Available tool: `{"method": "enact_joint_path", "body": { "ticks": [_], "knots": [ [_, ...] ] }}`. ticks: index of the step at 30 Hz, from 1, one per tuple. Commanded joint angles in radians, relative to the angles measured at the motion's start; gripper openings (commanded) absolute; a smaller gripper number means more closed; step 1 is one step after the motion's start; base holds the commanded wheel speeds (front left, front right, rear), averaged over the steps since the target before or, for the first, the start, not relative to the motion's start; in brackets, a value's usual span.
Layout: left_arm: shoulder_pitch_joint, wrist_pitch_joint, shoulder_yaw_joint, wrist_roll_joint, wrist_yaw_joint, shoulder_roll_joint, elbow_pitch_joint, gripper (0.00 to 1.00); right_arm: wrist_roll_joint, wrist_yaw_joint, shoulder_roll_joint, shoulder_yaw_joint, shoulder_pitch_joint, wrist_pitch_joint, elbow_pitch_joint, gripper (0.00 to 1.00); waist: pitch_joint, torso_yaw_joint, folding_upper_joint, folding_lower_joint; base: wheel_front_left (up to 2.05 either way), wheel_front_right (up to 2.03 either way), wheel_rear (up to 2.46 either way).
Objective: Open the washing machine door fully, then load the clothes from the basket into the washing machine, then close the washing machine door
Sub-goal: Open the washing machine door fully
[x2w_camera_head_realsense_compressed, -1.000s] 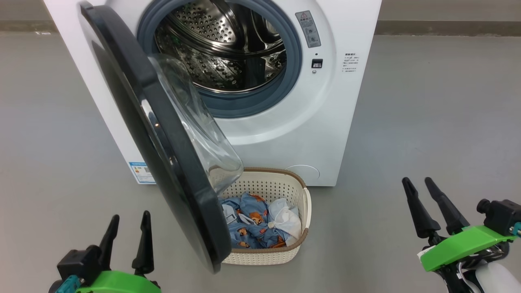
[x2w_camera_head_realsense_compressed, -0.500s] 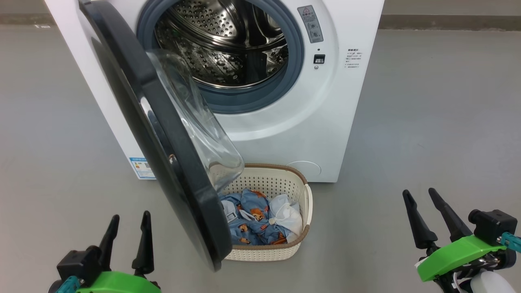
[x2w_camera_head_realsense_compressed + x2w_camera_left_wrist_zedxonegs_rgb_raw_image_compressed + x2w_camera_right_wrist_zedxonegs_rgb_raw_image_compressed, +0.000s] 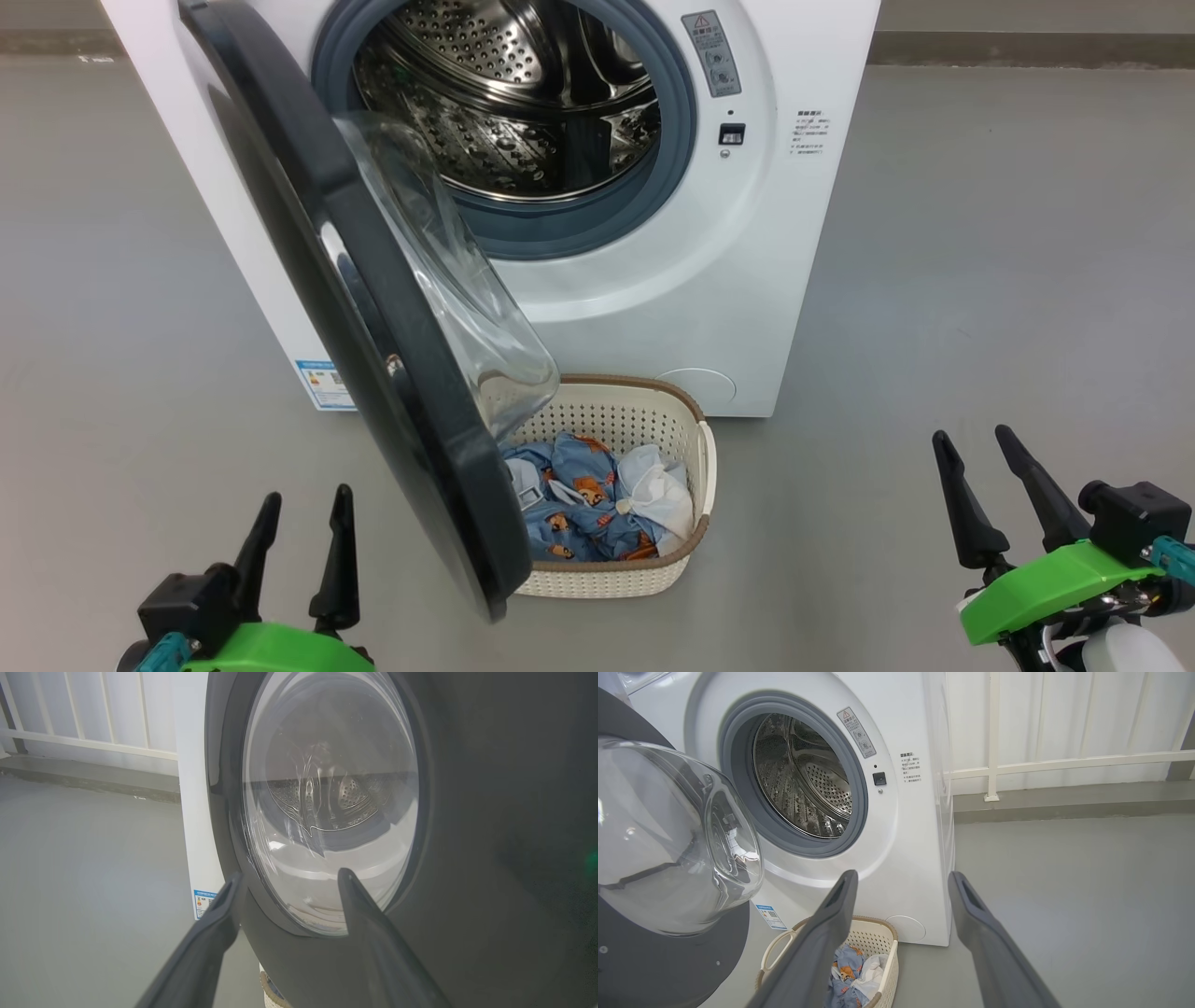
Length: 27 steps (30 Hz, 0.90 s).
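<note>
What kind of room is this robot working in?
Probably a laundry corner, perhaps on a balcony: a white front-loading washing machine on bare grey floor, a basket of clothes before it, pale railings behind.

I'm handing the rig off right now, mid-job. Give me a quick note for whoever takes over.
Grippers: left gripper open, empty, facing the outer side of the washing machine door; right gripper open, empty, right of the basket.
Things: door swung partway out, overhanging the basket's left side; clothes lie in the basket on the floor before the washing machine; drum looks empty.
Done: door partly open. Left: open it fully, load the clothes, close the door.
</note>
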Motion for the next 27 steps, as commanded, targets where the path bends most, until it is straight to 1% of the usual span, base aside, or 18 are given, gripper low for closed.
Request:
{"method": "enact_joint_path", "body": {
  "ticks": [1, 27],
  "knots": [
    [-0.029, -0.006, 0.030, 0.010, -0.002, 0.017, -0.025, 1.00, -0.010, 0.002, -0.008, 0.016, 0.000, -0.012, -0.028, 1.00, 0.000, 0.000, 0.0000, 0.0000, 0.00, 0.00, 0.00],
    [-0.032, -0.006, 0.033, 0.012, -0.002, 0.016, -0.017, 1.00, -0.013, 0.002, -0.003, 0.019, 0.004, -0.012, -0.024, 1.00, -0.011, 0.000, 0.0000, 0.0000, 0.00, 0.00, 0.00]
  ]
}}
